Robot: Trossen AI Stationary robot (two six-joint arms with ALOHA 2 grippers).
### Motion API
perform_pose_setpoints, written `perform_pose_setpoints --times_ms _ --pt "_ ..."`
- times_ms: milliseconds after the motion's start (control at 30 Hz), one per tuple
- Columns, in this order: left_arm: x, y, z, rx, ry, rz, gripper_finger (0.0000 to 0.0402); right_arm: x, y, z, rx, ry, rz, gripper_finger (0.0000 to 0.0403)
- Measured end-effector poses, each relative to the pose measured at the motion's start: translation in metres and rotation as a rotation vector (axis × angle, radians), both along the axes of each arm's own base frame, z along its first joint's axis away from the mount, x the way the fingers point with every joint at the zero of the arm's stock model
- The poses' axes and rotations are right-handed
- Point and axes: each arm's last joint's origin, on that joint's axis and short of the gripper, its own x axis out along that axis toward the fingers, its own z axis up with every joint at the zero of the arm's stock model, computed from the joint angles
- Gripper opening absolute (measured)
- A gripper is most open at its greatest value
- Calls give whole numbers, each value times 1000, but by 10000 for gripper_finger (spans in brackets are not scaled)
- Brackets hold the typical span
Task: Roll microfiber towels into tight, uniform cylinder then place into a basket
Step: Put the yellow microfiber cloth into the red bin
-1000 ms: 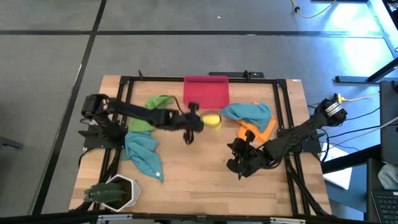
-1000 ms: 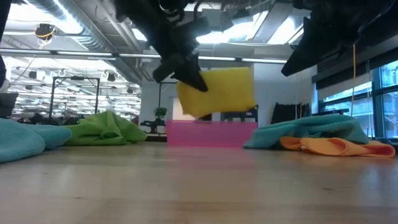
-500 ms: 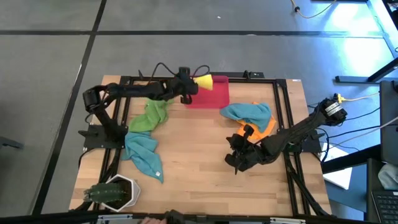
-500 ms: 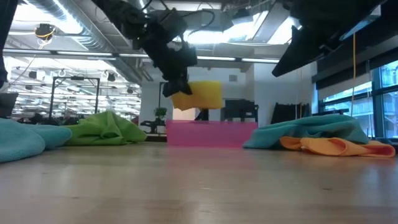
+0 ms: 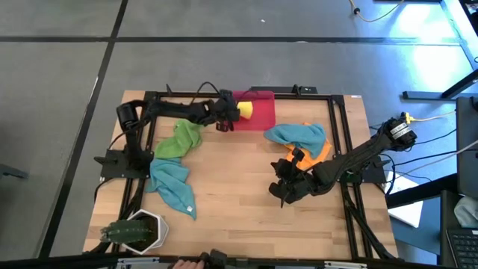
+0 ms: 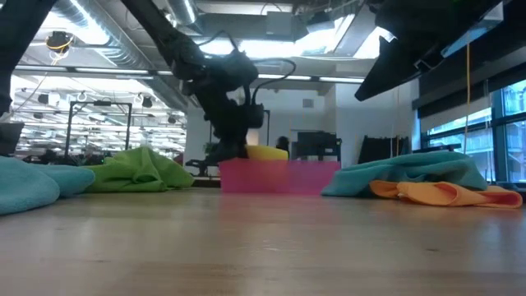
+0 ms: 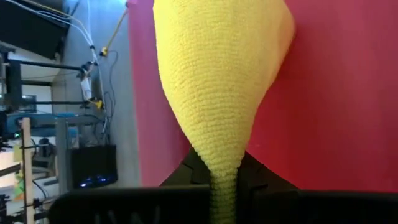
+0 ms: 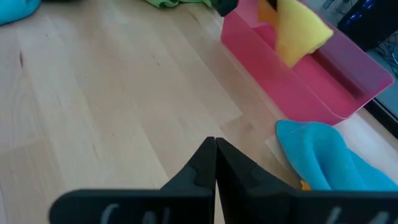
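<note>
The left gripper [image 5: 228, 113] is reached out to the far edge of the table, over the left end of the red-pink basket [image 5: 258, 118]. Its fingers are clamped tight on the yellow towel [image 5: 245, 110], which is pinched at one narrow end and spreads wider beyond the fingertips, as seen in the left wrist view, where the yellow cloth [image 7: 217, 81] hangs against the pink of the basket [image 7: 336, 106]. In the low view, the yellow towel [image 6: 265, 153] is seen just above the basket's front wall [image 6: 279, 177], with its lower part hidden behind that wall; whether it touches the basket floor cannot be told.

The right gripper [image 5: 284, 193] is held above the bare wood of the table [image 5: 231, 202], near the middle right, well apart from the basket. Its fingers [image 8: 205, 163] are pressed together with nothing between them.

A green towel [image 5: 181, 138] is bunched just beside the basket's left end, and a teal-blue towel [image 5: 172, 184] lies nearer the front left. A second teal-blue towel [image 5: 297, 136] lies to the right of the basket, partly over an orange towel [image 5: 312, 155]. All four are loose and unrolled. A white hexagonal pot [image 5: 142, 230] with a green plant stands at the front left corner.
</note>
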Motion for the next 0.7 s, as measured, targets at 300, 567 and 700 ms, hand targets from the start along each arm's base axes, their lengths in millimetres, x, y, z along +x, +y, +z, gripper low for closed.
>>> perform_pose_setpoints --times_ms 300,567,700 --pt "5 -30 -7 -96 60 -72 26 0 0 0 -3 4 1 9" --pt "5 -39 -8 -183 59 -129 58 -1 0 0 -6 8 2 9" --pt "3 -39 -10 -218 76 -130 82 -1 0 0 -7 10 2 9"
